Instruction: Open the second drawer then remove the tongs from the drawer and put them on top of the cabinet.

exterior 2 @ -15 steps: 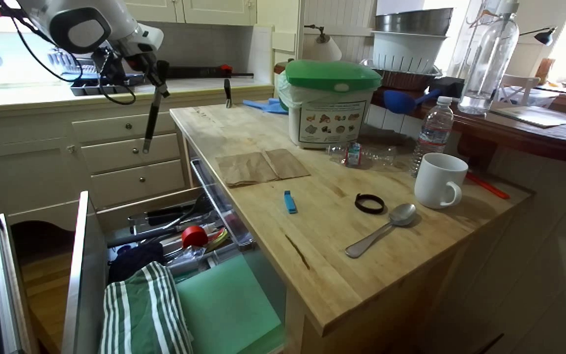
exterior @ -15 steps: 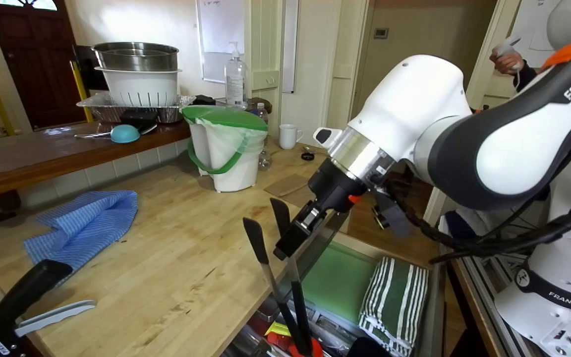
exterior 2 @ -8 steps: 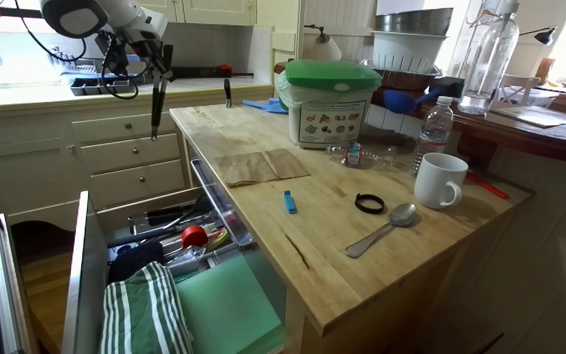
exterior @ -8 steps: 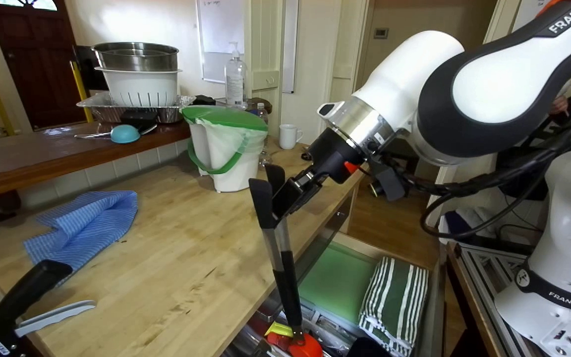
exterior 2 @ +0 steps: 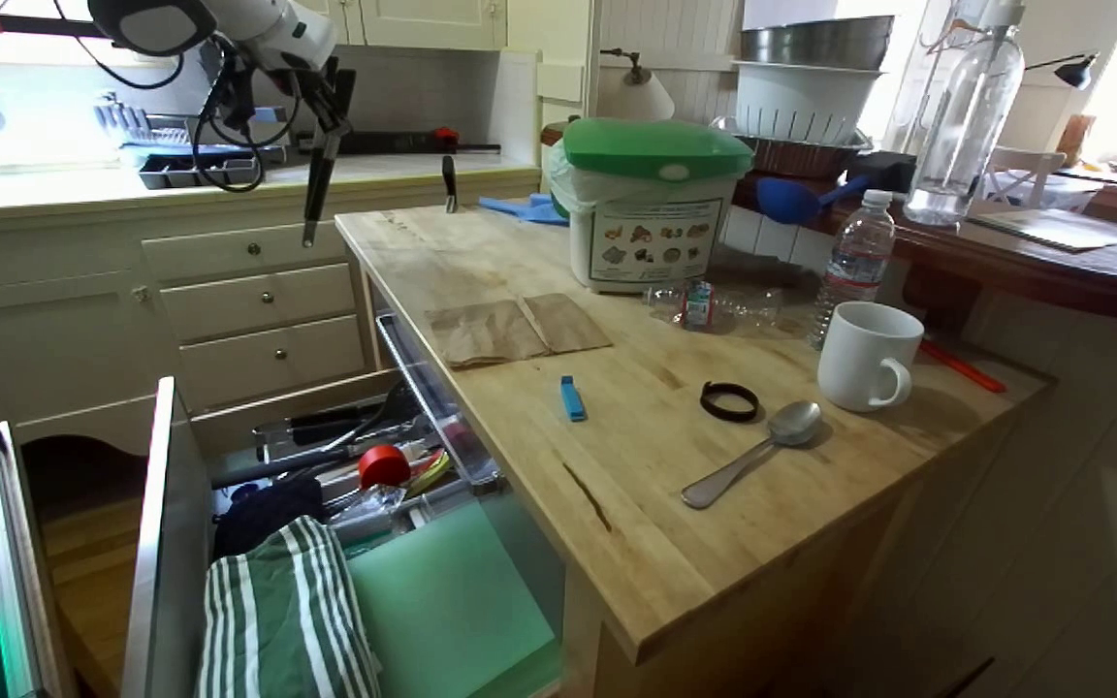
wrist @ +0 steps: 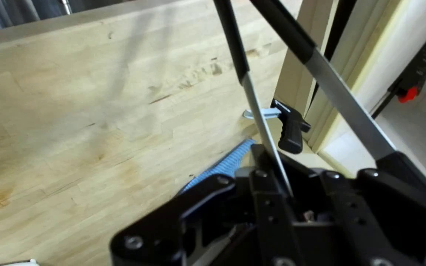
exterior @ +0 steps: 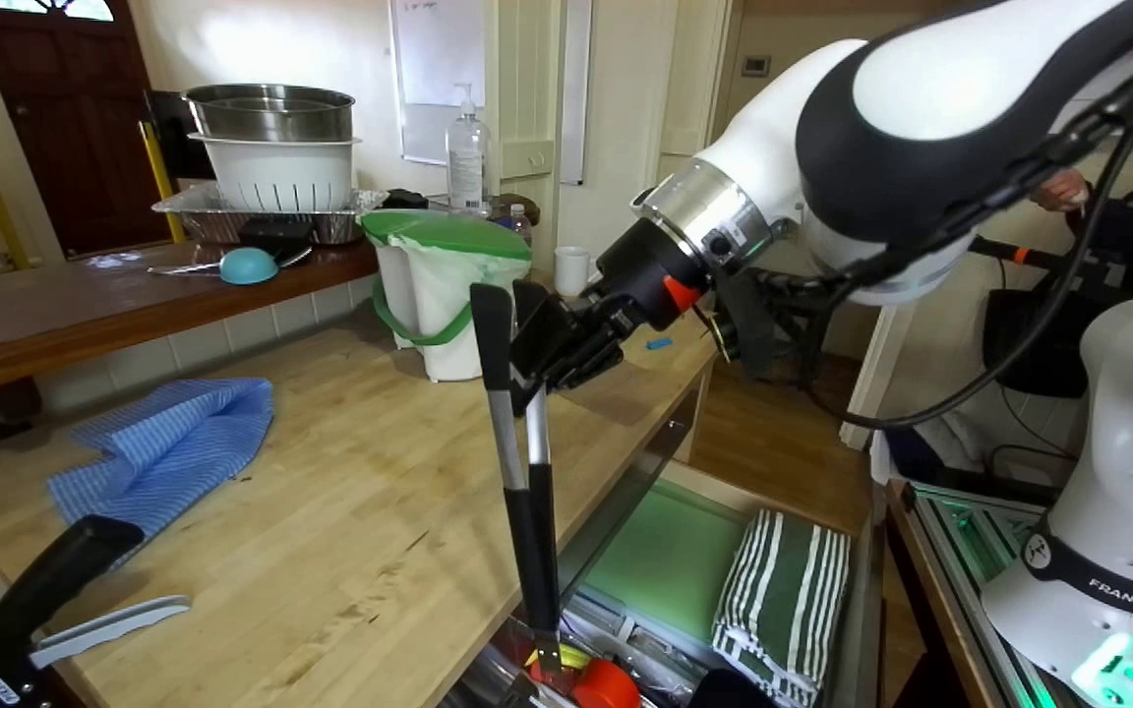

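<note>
The tongs (exterior: 517,462) are long and dark, with black and bare metal stretches and two arms in a narrow V. My gripper (exterior: 527,379) is shut on one tong arm; the tongs hang steeply with the joined end down. In an exterior view the gripper (exterior 2: 337,126) and tongs (exterior 2: 319,194) are well above the drawer. In the wrist view one tong arm (wrist: 259,111) runs between the fingers, the other passes outside them. The second drawer (exterior 2: 161,504) stands open, with a green liner (exterior: 670,551) and striped cloth (exterior: 788,600). The cabinet's wooden top (exterior: 360,482) lies beside the tongs.
On the top stand a green-lidded bucket (exterior: 463,315), a blue cloth (exterior: 173,442), a black-handled tool (exterior: 55,590), a white mug (exterior 2: 869,354), a spoon (exterior 2: 752,456) and brown paper (exterior 2: 520,330). A person's hand (exterior: 1063,192) shows behind the arm.
My gripper has risen with the tongs and shifted toward the wooden top. The tongs have turned more upright, with their arms closer together. The drawer has not moved.
</note>
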`<state>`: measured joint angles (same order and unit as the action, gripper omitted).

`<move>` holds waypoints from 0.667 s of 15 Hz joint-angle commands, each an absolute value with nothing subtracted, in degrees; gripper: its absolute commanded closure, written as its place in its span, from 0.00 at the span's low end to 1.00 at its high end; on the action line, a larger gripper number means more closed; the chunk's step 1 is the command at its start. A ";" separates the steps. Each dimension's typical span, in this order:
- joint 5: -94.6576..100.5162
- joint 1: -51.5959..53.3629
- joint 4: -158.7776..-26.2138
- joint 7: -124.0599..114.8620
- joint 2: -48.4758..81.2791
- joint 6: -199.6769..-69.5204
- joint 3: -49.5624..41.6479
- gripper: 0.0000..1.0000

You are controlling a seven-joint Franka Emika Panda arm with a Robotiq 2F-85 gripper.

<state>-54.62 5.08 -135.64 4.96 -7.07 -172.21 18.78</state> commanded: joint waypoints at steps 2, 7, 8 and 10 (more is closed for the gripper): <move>-67.56 6.08 -131.44 8.82 -8.23 -173.54 15.75 0.99; -75.89 4.47 -129.05 8.86 -6.64 -176.47 12.78 0.99; -76.47 4.16 -129.21 8.35 -6.11 -177.70 12.34 0.99; -78.90 3.90 -128.85 8.89 -4.65 -181.10 11.59 0.99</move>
<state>-74.15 4.00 -129.97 8.19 -6.94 -176.48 12.15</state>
